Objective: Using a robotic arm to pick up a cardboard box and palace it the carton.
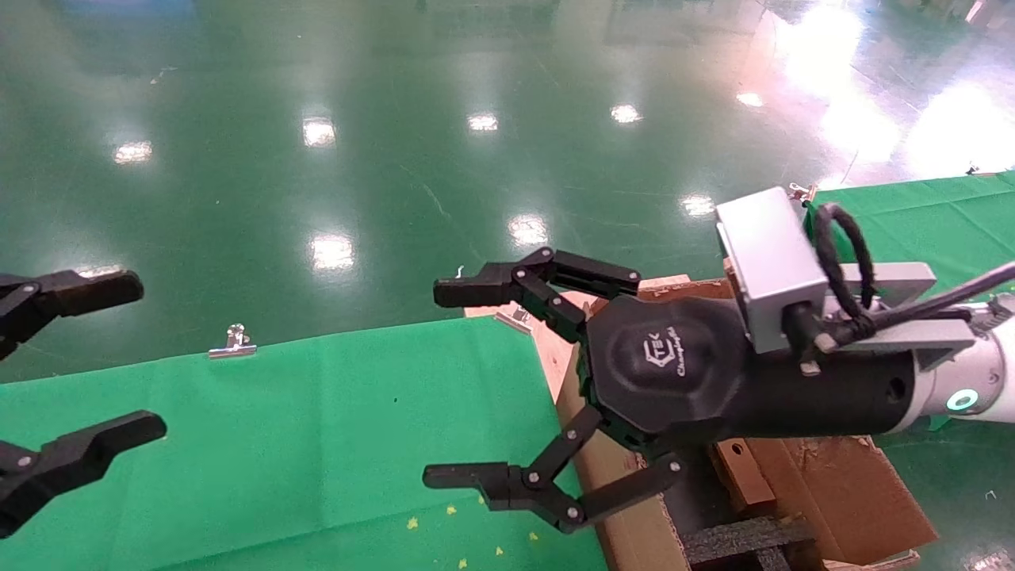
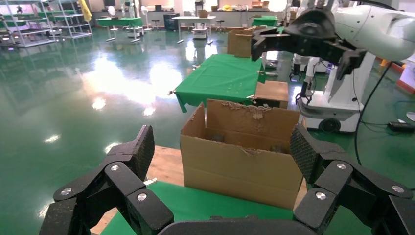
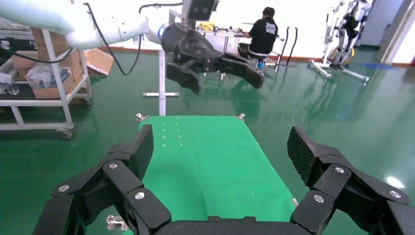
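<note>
My right robotic arm (image 1: 983, 381), white with a glowing green ring, reaches in from the right. Its gripper (image 1: 440, 385) is open and empty, over the seam between the green table and the carton (image 1: 626, 523). The carton is large and brown, with ragged flaps and black foam (image 1: 745, 543) inside. A small brown cardboard box (image 1: 741, 476) with a round hole lies inside the carton, partly hidden under the gripper's body. In the left wrist view the carton (image 2: 240, 166) stands straight ahead of my left gripper (image 2: 221, 147). My left gripper (image 1: 143, 357) hangs open at the far left.
A green-covered table (image 1: 317, 428) fills the lower left, with a metal clip (image 1: 232, 342) on its far edge. A second green table (image 1: 936, 214) stands at the right behind the arm. Glossy green floor lies beyond. A person sits far off (image 3: 266, 32).
</note>
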`<state>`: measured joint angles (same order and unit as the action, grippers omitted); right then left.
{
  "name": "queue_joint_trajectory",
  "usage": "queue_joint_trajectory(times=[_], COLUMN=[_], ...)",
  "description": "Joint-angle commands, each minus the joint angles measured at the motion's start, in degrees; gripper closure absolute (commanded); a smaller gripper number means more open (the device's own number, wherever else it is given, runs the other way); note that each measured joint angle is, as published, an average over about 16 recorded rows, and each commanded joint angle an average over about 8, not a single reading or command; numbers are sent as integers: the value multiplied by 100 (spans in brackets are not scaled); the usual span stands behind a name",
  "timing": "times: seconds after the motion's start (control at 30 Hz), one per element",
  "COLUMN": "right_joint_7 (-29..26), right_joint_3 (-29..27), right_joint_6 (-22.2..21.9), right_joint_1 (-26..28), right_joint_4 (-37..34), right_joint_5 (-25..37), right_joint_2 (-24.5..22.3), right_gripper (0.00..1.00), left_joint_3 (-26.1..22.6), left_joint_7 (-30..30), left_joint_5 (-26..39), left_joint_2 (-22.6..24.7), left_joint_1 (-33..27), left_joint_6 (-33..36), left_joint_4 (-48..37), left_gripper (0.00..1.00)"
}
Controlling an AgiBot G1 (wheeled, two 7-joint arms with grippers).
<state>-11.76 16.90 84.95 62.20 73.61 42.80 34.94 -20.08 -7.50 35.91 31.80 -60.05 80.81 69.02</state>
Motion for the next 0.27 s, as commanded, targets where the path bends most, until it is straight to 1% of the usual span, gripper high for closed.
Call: queue_joint_trajectory(times=[0.03, 0.27], right_joint_7=[1, 2], right_joint_3=[3, 5], right_joint_6=[-3, -3], right_joint_1=[4, 5], right_joint_4=[-1, -2], right_joint_5=[4, 3], right_joint_2=[0, -1], right_gripper=[0, 0], left_joint_3=[14, 55], left_joint_7=[-11, -44], left_joint_5=[20, 80], left_joint_2=[11, 43], left_joint_1=[-5, -20], left_joint_6=[16, 66], left_joint_4=[15, 61], left_gripper=[0, 0])
